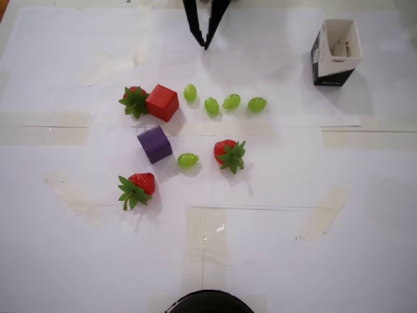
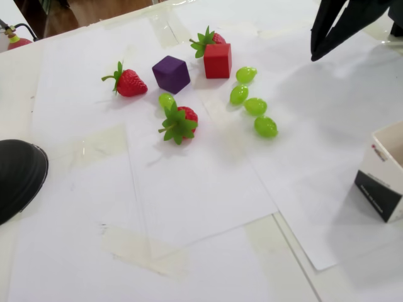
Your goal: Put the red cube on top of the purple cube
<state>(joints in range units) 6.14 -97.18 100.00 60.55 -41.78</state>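
Red cube (image 1: 162, 102) just above-right of the purple cube (image 1: 154, 144), apart from it. Pincer (image 1: 203, 43), tips together and empty, well above both cubes

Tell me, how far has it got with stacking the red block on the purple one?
Nothing is done yet. The red cube sits on the paper against a strawberry, apart from the purple cube. The end effector is empty at the table's far edge, fingertips nearly together. Left to do: reach the red cube, grip it, lift it and set it on the purple cube.
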